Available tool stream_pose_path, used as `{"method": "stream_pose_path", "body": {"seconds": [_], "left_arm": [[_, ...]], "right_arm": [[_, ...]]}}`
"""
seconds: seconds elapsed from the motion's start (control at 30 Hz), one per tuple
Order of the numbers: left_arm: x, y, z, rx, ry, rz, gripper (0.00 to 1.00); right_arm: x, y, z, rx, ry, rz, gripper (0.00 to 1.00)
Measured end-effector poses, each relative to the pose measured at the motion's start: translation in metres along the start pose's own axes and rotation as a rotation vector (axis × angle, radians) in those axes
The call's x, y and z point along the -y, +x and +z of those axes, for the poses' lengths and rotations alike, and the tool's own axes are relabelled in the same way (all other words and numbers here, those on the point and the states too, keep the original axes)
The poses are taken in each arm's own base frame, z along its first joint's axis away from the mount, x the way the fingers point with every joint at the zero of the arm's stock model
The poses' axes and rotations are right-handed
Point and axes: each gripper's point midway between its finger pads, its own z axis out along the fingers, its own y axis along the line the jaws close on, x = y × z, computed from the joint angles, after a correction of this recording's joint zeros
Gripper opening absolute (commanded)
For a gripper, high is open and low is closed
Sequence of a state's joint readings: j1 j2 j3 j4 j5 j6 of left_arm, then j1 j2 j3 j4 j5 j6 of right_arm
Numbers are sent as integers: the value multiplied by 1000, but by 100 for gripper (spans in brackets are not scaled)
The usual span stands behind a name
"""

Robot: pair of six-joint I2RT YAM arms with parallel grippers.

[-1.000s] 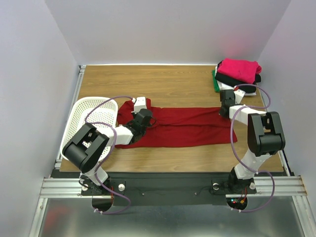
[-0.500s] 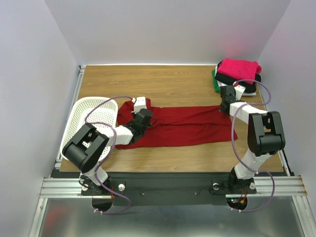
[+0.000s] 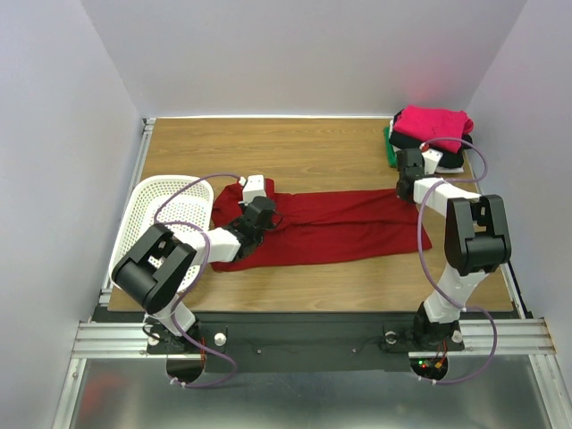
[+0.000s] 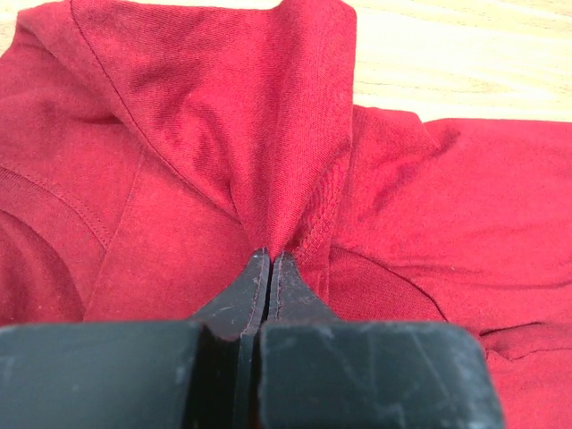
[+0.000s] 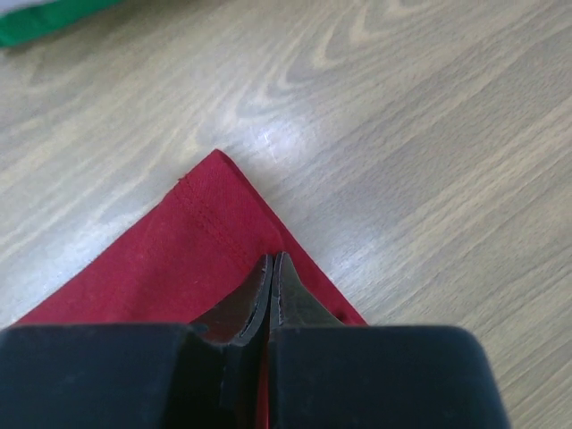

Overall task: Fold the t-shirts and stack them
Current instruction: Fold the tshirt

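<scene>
The large dark red t-shirt [image 3: 331, 228] lies spread across the middle of the table. My left gripper [image 3: 262, 214] is shut on a raised fold of it near the left end; in the left wrist view the gripper [image 4: 270, 256] pinches that ridge of red cloth [image 4: 286, 134]. My right gripper [image 3: 407, 183] is shut at the shirt's far right corner; in the right wrist view the gripper [image 5: 273, 261] lies on the red corner [image 5: 201, 232], with red showing between the jaws. A folded stack stands at the back right, bright pink [image 3: 435, 121] on top, black [image 3: 418, 143] and green [image 3: 390, 148] below.
A white perforated basket [image 3: 164, 213] stands at the left table edge, right beside the left arm. The folded stack is just behind the right gripper. Bare wood [image 3: 286, 147] lies behind the shirt. A green cloth edge [image 5: 45, 22] shows at the top left of the right wrist view.
My right gripper has moved a little toward the back of the table, nearer the stack, with the shirt's right corner. The left gripper has stayed where it was.
</scene>
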State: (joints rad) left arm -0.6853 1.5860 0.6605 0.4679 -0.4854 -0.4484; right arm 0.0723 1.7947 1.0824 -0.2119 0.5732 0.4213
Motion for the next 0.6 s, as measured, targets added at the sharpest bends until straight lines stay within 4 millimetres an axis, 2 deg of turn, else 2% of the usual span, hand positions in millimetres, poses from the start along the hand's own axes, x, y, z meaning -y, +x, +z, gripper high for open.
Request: {"method": "stream_pose_path", "body": {"seconds": [0.07, 0.1, 0.23, 0.3, 0.47, 0.6], "left_arm": [[1, 0, 0, -1, 2, -1, 0], [1, 0, 0, -2, 5, -1, 0], [3, 1, -1, -6, 12, -1, 0], [3, 2, -1, -8, 14, -1, 0], [5, 3, -1, -9, 21, 1, 0], [7, 3, -2, -10, 29, 0, 0]], "right_arm": [[0, -5, -1, 4, 2, -1, 9], [-1, -7, -1, 7, 1, 0, 20], [-1, -8, -2, 8, 2, 0, 50], [4, -2, -2, 0, 13, 0, 55], [24, 17, -17, -29, 28, -12, 54], [31, 15, -25, -24, 20, 10, 50]]}}
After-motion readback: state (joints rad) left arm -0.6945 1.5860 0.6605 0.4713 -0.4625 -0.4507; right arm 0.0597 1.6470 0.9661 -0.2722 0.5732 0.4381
